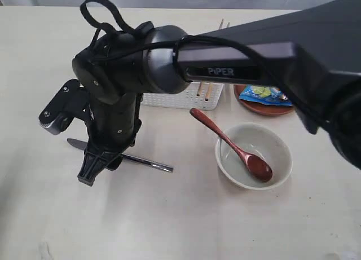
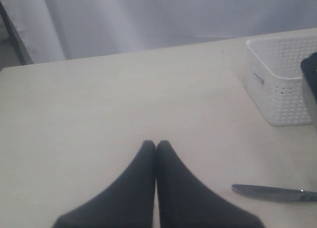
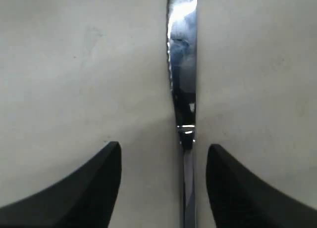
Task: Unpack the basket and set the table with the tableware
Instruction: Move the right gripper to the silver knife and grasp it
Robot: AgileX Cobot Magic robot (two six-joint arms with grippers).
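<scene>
The pale cream surface (image 1: 169, 215) carries everything. The black right arm (image 1: 237, 57) stretches across it to the left side of the exterior view, hiding most of the white lattice basket (image 2: 282, 84) that stands at the far side. Right of the basket, a round brown plate (image 1: 265, 109) holds a blue chip bag (image 1: 265, 93). Nearer, a cream bowl (image 1: 287, 158) holds the head of a reddish wooden spoon (image 1: 237, 150); its handle leans out over the rim toward the basket. A steel knife (image 3: 183, 79) lies flat, left of the bowl. The right end effector (image 3: 163, 146) points down over it, jaws apart on either side of the handle, gripping nothing. Two chopsticks (image 1: 207, 92) stand in the basket. The left end effector (image 2: 156, 149) is closed tight and empty.
</scene>
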